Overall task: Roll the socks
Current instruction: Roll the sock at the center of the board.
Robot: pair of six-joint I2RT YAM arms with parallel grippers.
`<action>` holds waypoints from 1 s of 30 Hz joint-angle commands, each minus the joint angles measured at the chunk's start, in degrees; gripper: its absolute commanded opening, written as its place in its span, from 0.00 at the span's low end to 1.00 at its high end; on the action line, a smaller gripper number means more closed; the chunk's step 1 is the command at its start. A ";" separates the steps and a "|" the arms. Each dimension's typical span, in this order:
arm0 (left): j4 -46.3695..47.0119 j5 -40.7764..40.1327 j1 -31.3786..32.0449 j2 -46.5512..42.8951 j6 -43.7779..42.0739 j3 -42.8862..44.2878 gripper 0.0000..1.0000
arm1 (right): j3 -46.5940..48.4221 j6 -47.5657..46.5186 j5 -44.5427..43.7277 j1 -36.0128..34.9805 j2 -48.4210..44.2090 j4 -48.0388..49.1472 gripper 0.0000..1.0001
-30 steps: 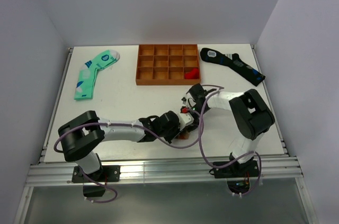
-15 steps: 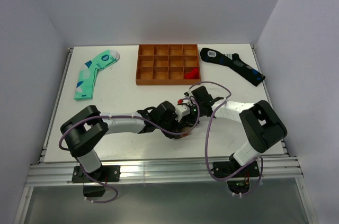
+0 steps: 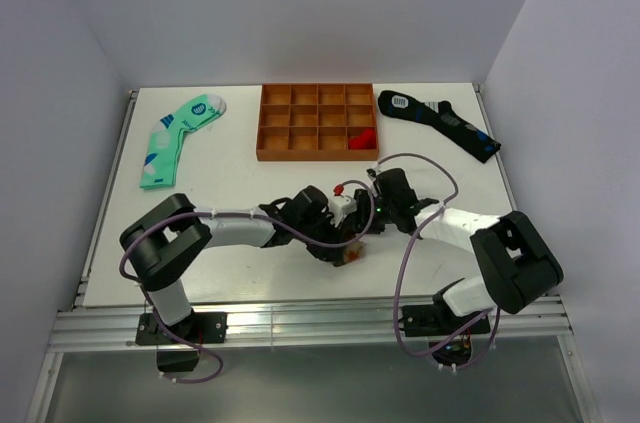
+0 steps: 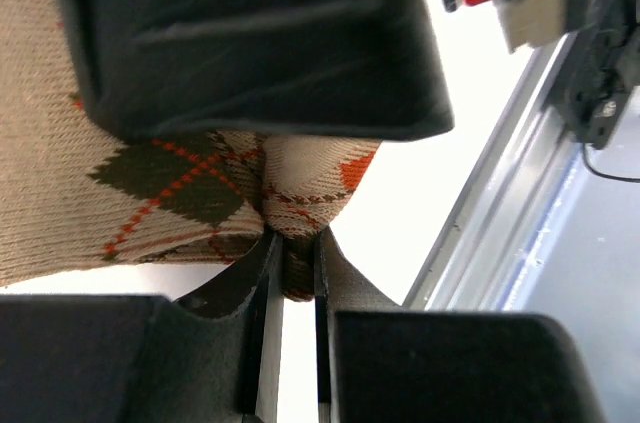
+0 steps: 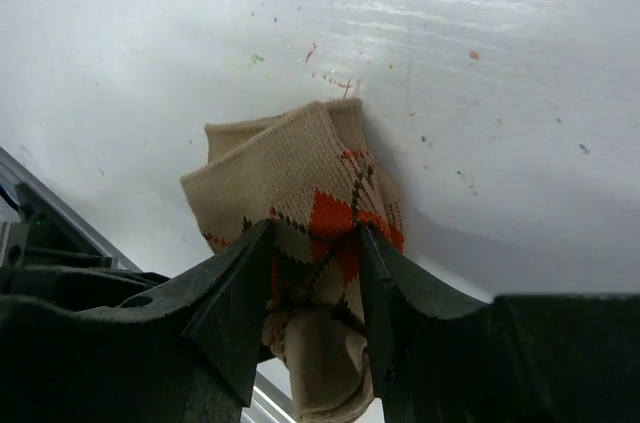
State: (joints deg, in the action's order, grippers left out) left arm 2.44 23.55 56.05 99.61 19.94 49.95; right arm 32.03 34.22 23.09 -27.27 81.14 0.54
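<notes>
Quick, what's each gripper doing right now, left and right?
Left gripper: shut, pinching a fold of the argyle sock.
Right gripper: open, jaws standing either side of the same sock.

Knit cloth sock (image 5: 290, 168), matt black plastic jaws, smooth, faintly glossy white table (image 5: 480, 93)

Black-and-white arms (image 3: 235, 231), lilac cables (image 3: 397, 288), black jaws
</notes>
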 commanded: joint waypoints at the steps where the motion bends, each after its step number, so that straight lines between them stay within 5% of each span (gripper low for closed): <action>1: -5.69 8.52 -0.68 2.43 2.47 -1.79 0.00 | -1.53 1.72 -5.34 1.43 -2.21 7.54 0.47; 15: -8.59 11.08 -2.18 2.78 4.66 -0.65 0.00 | -11.55 7.52 3.80 3.36 -9.16 33.82 0.54; 20: -10.25 11.87 -2.53 4.09 4.93 0.66 0.00 | -12.86 6.65 -1.20 3.45 -13.19 30.75 0.53; 30: -13.68 14.15 -3.76 5.59 5.90 3.75 0.00 | -30.09 16.31 -10.87 4.24 -32.88 36.03 0.54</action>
State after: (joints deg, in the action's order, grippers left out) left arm -5.50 37.47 52.40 103.44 25.82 53.12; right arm 4.40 46.68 16.86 -23.51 53.19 32.49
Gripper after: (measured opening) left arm 0.171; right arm 0.540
